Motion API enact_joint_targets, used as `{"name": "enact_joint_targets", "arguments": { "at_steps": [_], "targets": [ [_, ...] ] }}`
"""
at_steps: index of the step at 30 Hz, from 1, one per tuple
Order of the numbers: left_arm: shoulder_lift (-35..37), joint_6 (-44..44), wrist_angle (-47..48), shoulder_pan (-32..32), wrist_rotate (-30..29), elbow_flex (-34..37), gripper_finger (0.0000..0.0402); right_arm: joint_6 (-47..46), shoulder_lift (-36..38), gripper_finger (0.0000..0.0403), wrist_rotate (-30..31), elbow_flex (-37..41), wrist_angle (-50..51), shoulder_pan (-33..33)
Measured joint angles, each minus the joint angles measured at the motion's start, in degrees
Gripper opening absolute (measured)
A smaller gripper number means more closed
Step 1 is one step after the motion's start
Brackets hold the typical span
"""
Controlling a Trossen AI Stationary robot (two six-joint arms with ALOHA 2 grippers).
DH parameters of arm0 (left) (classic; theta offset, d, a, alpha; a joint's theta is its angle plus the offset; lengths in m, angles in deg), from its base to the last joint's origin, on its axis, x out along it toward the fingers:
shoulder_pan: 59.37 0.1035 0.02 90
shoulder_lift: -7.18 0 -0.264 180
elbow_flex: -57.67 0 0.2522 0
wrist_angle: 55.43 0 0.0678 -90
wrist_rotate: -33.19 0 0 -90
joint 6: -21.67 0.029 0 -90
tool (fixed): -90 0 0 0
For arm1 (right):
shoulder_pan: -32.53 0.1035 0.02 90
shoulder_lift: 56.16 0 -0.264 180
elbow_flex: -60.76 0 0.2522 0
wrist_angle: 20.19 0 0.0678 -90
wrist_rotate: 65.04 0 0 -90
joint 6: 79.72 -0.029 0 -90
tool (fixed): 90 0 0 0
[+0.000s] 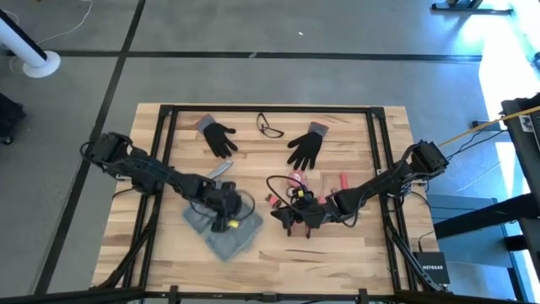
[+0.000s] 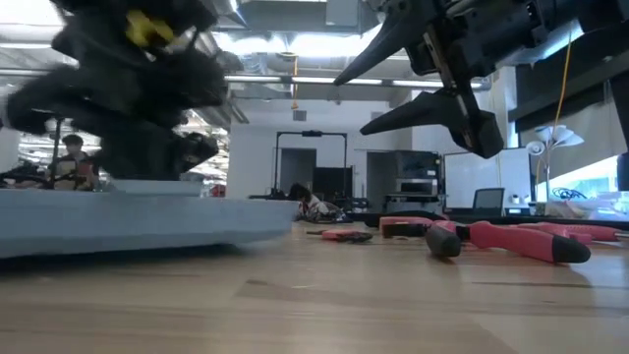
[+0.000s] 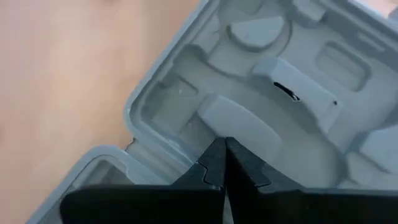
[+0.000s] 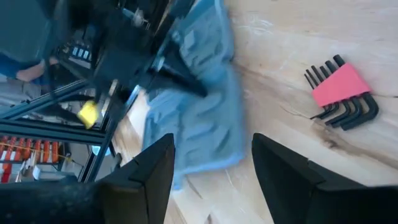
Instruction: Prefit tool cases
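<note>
The blue-grey tool case (image 1: 229,243) lies open and flat on the wooden table, near the front and left of centre, its moulded recesses (image 3: 267,68) facing up. My left gripper (image 1: 226,218) points down over the open case with its fingers (image 3: 214,163) shut, their tips above a raised rib between recesses. My right gripper (image 4: 211,162) hangs open above the table to the right of the case (image 4: 199,106), with nothing between its fingers. In the low view the case (image 2: 128,211) rests flat on the wood, under the blurred left gripper. My left gripper comes at the case's inner side from above, slanting down, with its fingers shut. Their tips stand at a raised rib (image 3: 239,121) between the recesses. I cannot tell whether they touch it.
Two black gloves (image 1: 221,137) (image 1: 305,148) and a pair of glasses (image 1: 270,127) lie at the far side. A slim grey bar (image 1: 221,169), red-handled pliers (image 2: 511,236) and a red hex key set (image 4: 342,90) lie mid-table. A person (image 2: 71,162) sits beyond the table.
</note>
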Motion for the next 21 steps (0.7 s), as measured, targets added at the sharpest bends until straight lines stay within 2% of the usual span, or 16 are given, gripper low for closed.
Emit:
{"name": "enact_joint_targets", "arguments": {
  "at_steps": [7, 14, 21],
  "targets": [
    [0.57, -24.83, 7.16, 2.61, -3.03, -0.02, 0.0, -0.51, 0.0, 0.0204, 0.49, 0.0, 0.07, 0.17],
    [1.35, -45.8, 12.13, -0.49, -6.91, 2.22, 0.0, 1.1, 0.0, 0.0204, 0.49, 0.0, 0.31, 0.17],
    [1.8, -55.04, 13.81, -1.36, -9.69, 2.25, 0.0, 2.97, 0.0, 0.0204, 0.49, 0.01, 0.05, 0.17]
  ]
}}
